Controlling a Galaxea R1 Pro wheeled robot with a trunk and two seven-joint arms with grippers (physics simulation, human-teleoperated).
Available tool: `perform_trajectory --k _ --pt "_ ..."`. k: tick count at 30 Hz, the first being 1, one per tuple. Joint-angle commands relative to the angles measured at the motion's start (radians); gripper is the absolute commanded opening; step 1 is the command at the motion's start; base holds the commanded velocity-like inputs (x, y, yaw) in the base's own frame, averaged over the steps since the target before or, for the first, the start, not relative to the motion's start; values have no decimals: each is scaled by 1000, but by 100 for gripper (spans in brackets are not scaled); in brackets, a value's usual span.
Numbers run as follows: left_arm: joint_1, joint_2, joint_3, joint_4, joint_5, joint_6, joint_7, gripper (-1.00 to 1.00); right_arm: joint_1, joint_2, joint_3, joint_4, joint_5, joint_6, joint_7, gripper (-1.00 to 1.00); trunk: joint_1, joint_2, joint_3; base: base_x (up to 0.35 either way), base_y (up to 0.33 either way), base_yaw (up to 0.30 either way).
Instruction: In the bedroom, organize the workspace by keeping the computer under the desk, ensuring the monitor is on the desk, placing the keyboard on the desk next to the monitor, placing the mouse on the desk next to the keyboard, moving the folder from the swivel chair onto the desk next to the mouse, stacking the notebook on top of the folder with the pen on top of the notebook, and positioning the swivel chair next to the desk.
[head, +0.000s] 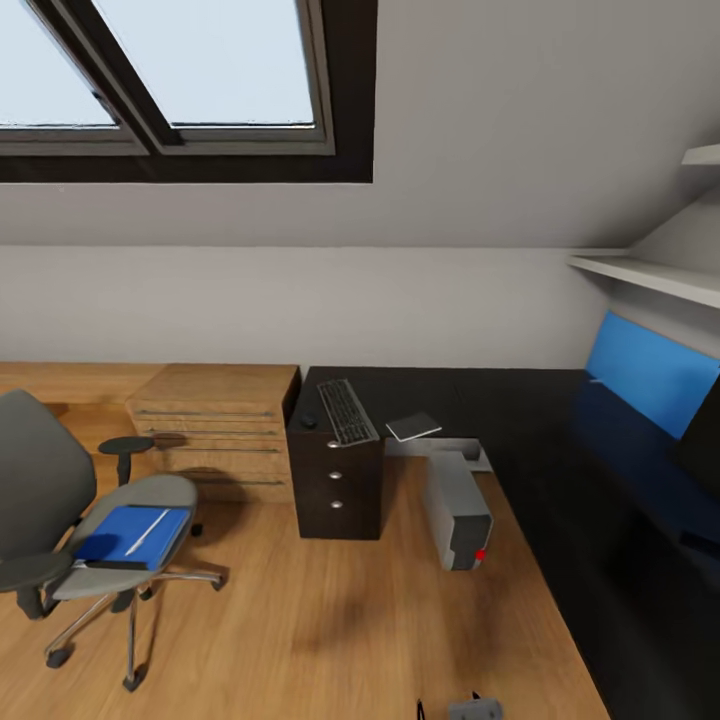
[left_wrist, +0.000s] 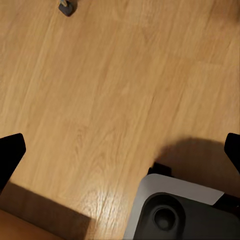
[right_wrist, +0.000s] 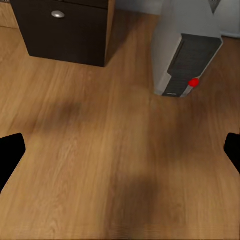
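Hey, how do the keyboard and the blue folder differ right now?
The keyboard lies on the dark desk, while the folder rests on the swivel chair seat. The keyboard is grey and keyed; the folder is plain blue with a slim light object, perhaps the pen, lying on it. Both lie flat.

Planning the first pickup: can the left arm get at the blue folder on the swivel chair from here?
Probably not yet. The folder lies on the swivel chair seat, unobstructed, but the left end effector hangs over bare floor; drive closer first.
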Motion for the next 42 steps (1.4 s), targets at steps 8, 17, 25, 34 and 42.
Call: perform_trajectory --k 8,17,25,34,42 --pt "-1 0 3 1 -6 -4 2 100 -1 0 9 2 -10 -6 -4 100 1 -2 -2 324 32 0" --pt "0 0 3 -2 -1 -7 -3 100 -1 -2 8 -3 -8 -10 -4 100 1 -2 -2 325 102 0" --pt "0 1 9 -89 4 -87 -6 100 -6 -2 3 -112 -23 -26 -6 100 1 -2 -2 274 97 0" --pt "-1 -15 12 -214 85 -98 -6 100 -27 -21 -17 -537 -356 284 64 100 1 -2 -2 35 11 0" --pt "41 -44 10 -351 140 -23 -5 100 -112 -137 -206 -629 -818 679 346 100 28 -51 -24 1 0 0"
